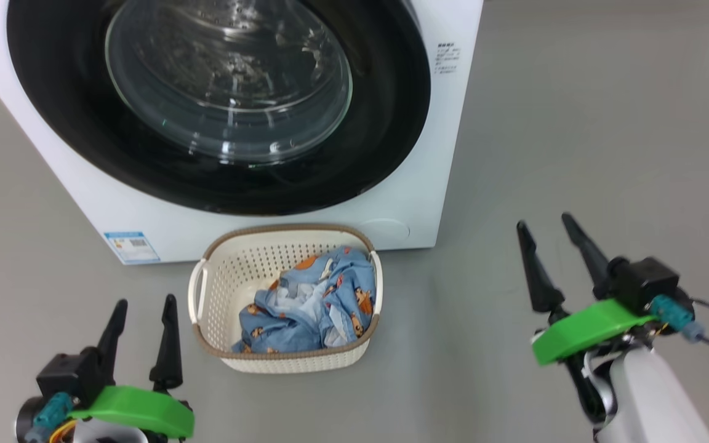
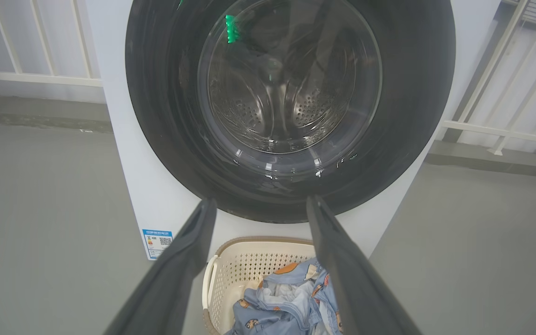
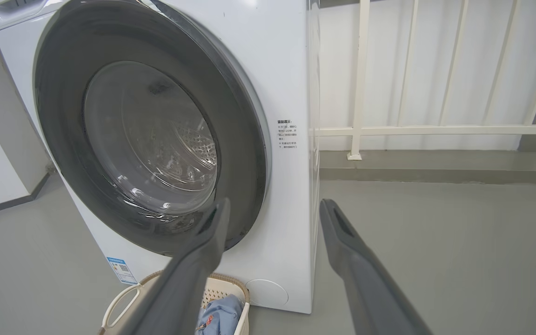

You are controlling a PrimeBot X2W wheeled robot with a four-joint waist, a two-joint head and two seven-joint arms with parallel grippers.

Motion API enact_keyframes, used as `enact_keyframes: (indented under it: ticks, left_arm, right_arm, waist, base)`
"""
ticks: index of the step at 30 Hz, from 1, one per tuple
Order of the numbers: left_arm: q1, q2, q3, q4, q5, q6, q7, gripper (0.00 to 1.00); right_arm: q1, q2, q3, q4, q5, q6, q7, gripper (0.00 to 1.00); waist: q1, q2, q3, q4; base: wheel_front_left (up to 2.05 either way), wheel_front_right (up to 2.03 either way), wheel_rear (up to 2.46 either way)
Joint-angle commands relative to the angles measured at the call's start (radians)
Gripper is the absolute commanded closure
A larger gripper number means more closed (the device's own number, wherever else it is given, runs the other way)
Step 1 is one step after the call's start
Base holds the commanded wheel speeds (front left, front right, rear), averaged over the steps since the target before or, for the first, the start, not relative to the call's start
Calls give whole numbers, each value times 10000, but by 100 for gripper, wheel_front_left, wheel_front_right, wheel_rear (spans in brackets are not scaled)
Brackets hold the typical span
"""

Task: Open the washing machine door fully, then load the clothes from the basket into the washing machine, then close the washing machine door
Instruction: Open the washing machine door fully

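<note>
The washing machine (image 1: pixel 444 154) is a big white box at the top of the head view. The washing machine door (image 1: pixel 385 141), with a black rim and a clear glass bowl, lies against its front; through the glass of the door (image 2: pixel 417 93) I see the steel drum. The basket (image 1: pixel 237 264) stands on the floor just before the machine, with the blue bear-print clothes (image 1: pixel 317 301) heaped inside. My left gripper (image 1: pixel 145 301) hovers open left of the basket, nothing between its fingers. My right gripper (image 1: pixel 544 220) is open and empty, well right of the basket. The door (image 3: pixel 58 116) also faces the right wrist view.
A blue label sticker (image 1: pixel 131 245) sits low on the machine's front. White railings (image 3: pixel 435 130) run behind and beside the machine. Grey floor (image 1: pixel 607 123) stretches to the right of the machine and around the basket.
</note>
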Motion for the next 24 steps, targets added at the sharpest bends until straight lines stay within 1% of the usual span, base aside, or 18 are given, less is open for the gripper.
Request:
enact_keyframes:
  ticks: [1, 2, 3, 4, 5, 7, 9, 16, 21, 23, 24]
  left_arm:
    - [-457, 224, 312, -328, -85, -12, -65, 0]
    - [-499, 248, 306, -355, -112, -14, -65, 0]
    - [-536, 272, 295, -373, -135, -16, -65, 0]
    - [-572, 296, 277, -389, -156, -18, -65, 0]
    - [-608, 314, 254, -414, -174, -20, -65, 0]
    - [-685, 336, 209, -469, -214, -22, -65, 0]
    - [-770, 350, 165, -519, -269, -24, -65, 0]
    - [-912, 413, -85, -685, -555, -27, -65, 0]
    - [-1051, 485, -161, -895, -684, -27, -65, 0]
    - [-1118, 511, -202, -979, -720, -27, -65, 0]
    - [-1118, 511, -202, -979, -720, -27, -65, 0]
  right_arm:
    - [-431, -14, 149, -245, 58, 16, -120, 0]
    - [-551, -54, 80, -257, 96, 16, -120, 0]
    - [-671, -86, 15, -279, 147, 16, -120, 3]
    - [-795, -125, -30, -332, 209, 16, -120, 21]
    - [-908, -182, -61, -383, 268, 16, -120, 51]
    - [-1126, -301, -141, -390, 442, 16, -120, 63]
    - [-1400, -444, -223, -373, 666, 16, -120, 100]
    - [-2514, -870, -501, -125, 2415, 16, -96, 100]
    - [-3460, -1197, -711, -68, 3785, 16, 235, 100]
    - [-3875, -1387, -784, -40, 4247, 16, 436, 100]
    - [-3875, -1387, -784, -40, 4247, 16, 436, 100]
  waist:
    - [0, -1, 215, 99]
    - [0, -1, 296, 127]
    - [0, -1, 374, 156]
    - [0, -1, 453, 187]
    - [0, -1, 534, 223]
    - [0, -1, 707, 299]
    - [0, -1, 878, 384]
    - [0, -1, 1407, 652]
    - [0, -1, 1913, 847]
    - [0, -1, 2119, 935]
    - [0, -1, 2119, 935]
  base:
    - [0, 0, 0]
    - [0, 0, 0]
    - [0, 0, 0]
    - [0, 0, 0]
    - [0, 0, 0]
    - [0, 0, 0]
    - [0, 0, 0]
    - [0, 0, 0]
    - [0, 0, 0]
    - [0, 0, 0]
    - [0, 0, 0]
